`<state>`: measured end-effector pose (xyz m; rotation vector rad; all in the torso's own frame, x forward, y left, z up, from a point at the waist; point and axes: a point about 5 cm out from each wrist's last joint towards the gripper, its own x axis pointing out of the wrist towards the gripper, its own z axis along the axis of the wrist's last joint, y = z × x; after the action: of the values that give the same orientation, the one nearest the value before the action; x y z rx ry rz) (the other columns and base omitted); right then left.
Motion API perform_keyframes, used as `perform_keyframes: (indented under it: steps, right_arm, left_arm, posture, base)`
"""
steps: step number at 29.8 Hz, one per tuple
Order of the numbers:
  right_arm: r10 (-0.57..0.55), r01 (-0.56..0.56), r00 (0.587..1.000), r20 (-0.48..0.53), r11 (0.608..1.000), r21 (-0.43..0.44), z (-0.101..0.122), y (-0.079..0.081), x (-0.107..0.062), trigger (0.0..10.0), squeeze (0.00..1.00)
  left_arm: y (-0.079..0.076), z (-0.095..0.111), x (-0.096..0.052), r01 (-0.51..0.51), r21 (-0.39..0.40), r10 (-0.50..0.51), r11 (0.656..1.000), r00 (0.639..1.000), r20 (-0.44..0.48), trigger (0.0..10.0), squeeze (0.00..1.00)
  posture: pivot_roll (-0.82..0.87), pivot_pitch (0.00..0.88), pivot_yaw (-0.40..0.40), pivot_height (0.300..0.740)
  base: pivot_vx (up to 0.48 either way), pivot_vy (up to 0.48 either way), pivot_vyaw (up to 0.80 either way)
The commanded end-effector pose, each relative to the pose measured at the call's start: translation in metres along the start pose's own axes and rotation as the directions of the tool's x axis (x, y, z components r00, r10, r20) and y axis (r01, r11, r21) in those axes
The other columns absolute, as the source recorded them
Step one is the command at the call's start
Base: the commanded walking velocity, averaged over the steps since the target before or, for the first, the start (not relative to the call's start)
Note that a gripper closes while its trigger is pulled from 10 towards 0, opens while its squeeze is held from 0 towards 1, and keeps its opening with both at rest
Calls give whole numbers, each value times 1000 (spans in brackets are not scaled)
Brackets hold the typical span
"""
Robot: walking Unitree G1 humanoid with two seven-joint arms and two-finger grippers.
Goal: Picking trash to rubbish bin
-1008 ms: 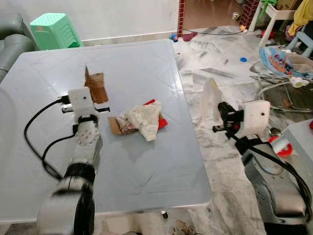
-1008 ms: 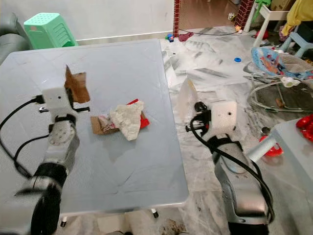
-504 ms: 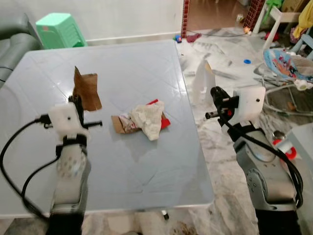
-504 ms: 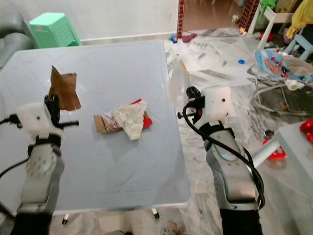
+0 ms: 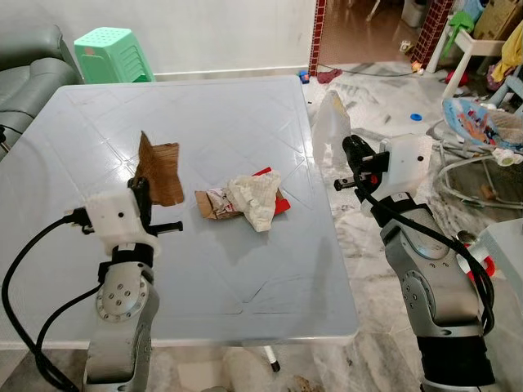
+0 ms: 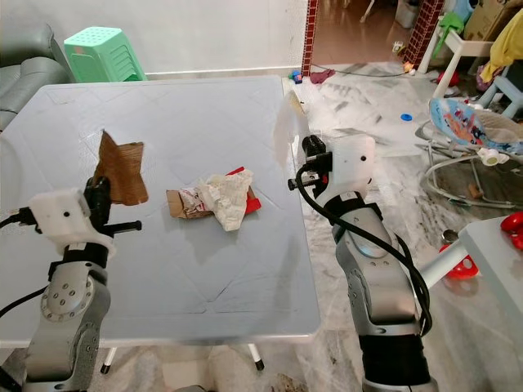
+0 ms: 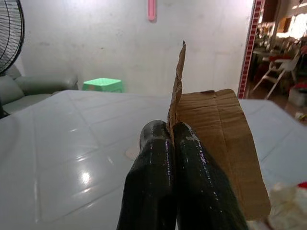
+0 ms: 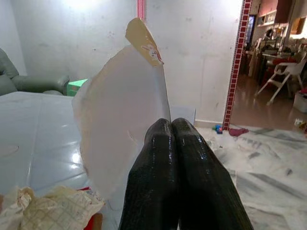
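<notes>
Right pincer (image 5: 346, 155) swung tableward gripping white wrapper (image 5: 330, 131); left pincer (image 5: 140, 196) clamps cardboard (image 5: 159, 170).

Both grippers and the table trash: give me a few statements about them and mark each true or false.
1. The left gripper is shut on a piece of brown cardboard. True.
2. The right gripper is open and holds nothing. False: it is shut on a white sheet of paper.
3. A pile of crumpled trash lies on the table. True.
4. The green stool stands on the table. False: it stands on the floor beyond it.
</notes>
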<state>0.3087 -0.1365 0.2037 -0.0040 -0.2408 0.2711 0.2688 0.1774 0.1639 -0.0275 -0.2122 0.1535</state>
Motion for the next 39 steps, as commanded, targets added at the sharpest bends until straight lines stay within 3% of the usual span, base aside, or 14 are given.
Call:
perform_keyframes:
  steps: [1,34,39]
  right_arm:
    - [10,-10,1000,14,1000,-5,3,1,2,0,0]
    - [-12,12,1000,4,1000,-5,0,-1,6,0,0]
    - [-14,14,1000,3,1000,-8,0,-2,6,0,0]
  left_arm:
    - [0,5,-1,-6,-2,6,1000,1000,5,0,0]
    - [-15,7,1,52,-74,-56,996,997,-57,0,0]
    - [-20,8,1,70,-90,-75,993,996,-55,0,0]
  posture:
    - [27,12,3,740]
    - [24,15,1,740]
    - [25,14,0,740]
  base:
    - [0,360,0]
    - [0,427,0]
    - [0,0,0]
